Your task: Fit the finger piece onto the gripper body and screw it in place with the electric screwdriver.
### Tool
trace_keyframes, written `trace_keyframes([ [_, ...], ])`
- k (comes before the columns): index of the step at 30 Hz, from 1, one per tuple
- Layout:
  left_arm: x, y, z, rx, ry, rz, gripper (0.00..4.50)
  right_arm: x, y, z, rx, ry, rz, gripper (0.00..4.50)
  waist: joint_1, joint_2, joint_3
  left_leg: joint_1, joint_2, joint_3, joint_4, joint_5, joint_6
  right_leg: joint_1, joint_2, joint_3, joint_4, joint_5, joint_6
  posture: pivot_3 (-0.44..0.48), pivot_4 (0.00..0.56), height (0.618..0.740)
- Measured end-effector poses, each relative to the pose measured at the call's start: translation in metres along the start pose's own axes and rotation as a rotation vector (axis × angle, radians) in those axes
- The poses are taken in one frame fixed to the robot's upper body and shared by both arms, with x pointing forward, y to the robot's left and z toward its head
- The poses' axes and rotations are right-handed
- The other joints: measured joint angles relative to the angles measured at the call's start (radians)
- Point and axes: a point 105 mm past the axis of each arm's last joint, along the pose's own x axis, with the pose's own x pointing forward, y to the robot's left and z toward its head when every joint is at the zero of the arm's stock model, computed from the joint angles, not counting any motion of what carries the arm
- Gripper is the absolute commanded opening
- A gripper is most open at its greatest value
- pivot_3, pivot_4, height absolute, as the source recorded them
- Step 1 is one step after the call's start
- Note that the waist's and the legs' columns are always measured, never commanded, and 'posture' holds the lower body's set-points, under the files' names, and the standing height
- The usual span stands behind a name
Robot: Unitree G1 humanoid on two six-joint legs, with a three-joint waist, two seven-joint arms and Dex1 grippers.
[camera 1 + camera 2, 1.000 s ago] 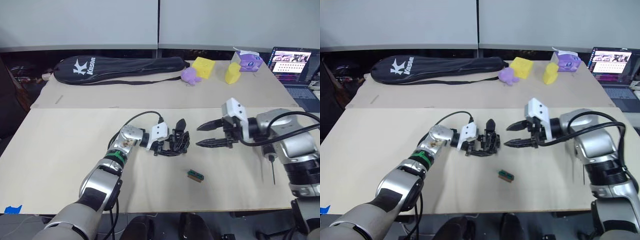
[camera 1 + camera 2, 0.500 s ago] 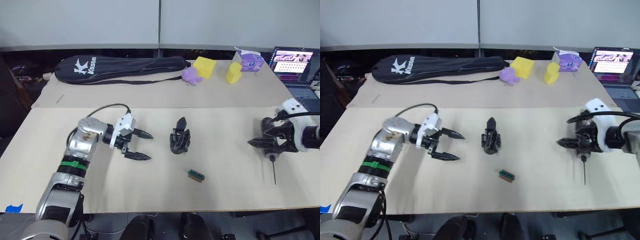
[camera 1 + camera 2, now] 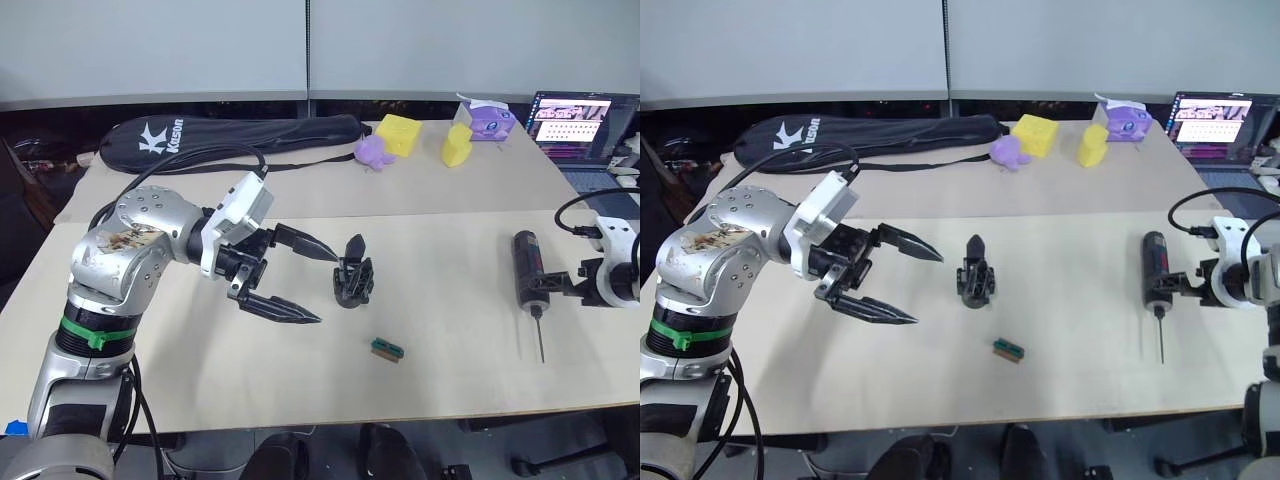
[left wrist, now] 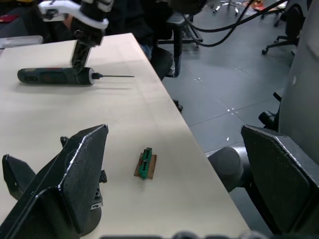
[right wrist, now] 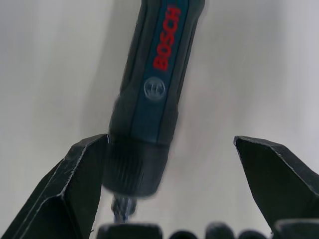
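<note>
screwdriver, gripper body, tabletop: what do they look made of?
Electric screwdriver: matte dark plastic or rubbery housing with printed red lettering; the thin bit gleams like bare metal.
Gripper body: matte black, probably moulded or printed plastic; no shine.
Table: pale beige, flat and dull, likely laminate or board; a seam runs across it.

On the desk [image 3: 150,380], the gripper body [image 3: 353,285] stands mid-desk, the left hand [image 3: 308,284] just left of it. The electric screwdriver [image 3: 527,275] lies far right, beside the right hand [image 3: 556,287]. A racket bag [image 3: 230,140] lies behind.
</note>
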Motion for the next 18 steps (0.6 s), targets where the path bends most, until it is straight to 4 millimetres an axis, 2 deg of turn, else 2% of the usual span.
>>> trace_keyframes([
  [5,0.001,0.001,0.001,0.010,0.001,0.016,4.50,0.019,0.003,-0.010,-0.021,0.038,0.030,2.95,0.002,0.000,0.000,0.000,-0.001,0.000,0.000,0.000,0.001,0.001,0.000,0.000,-0.002,0.000,0.000,0.000,0.150,0.723],
  [8,0.002,0.001,0.000,0.021,0.004,0.013,4.50,0.021,0.006,-0.007,-0.073,0.042,0.053,2.00,-0.001,0.001,0.000,0.000,-0.001,0.000,0.000,0.000,0.001,0.001,0.000,0.000,-0.003,0.000,0.000,0.000,0.150,0.723],
  [11,0.002,0.003,-0.002,0.027,0.016,0.018,4.50,0.015,0.013,-0.004,-0.197,0.047,0.124,1.92,-0.002,0.006,0.004,-0.001,-0.001,0.000,0.000,0.000,0.001,0.001,0.000,0.000,-0.003,0.000,0.000,0.000,0.150,0.723],
  [15,0.003,0.002,-0.007,0.023,0.031,0.000,4.50,-0.003,0.039,0.004,-0.429,0.033,0.271,1.92,-0.006,0.011,0.007,0.000,0.000,0.000,0.000,0.000,0.001,0.000,0.001,0.000,-0.001,-0.001,0.002,0.000,0.150,0.723],
  [18,0.004,0.001,-0.009,0.023,0.035,-0.011,4.50,-0.012,0.046,-0.008,-0.681,0.079,0.322,1.92,-0.003,0.011,0.007,0.000,0.000,0.000,0.000,0.000,0.001,0.000,0.001,-0.001,0.000,-0.001,0.003,0.000,0.150,0.723],
])
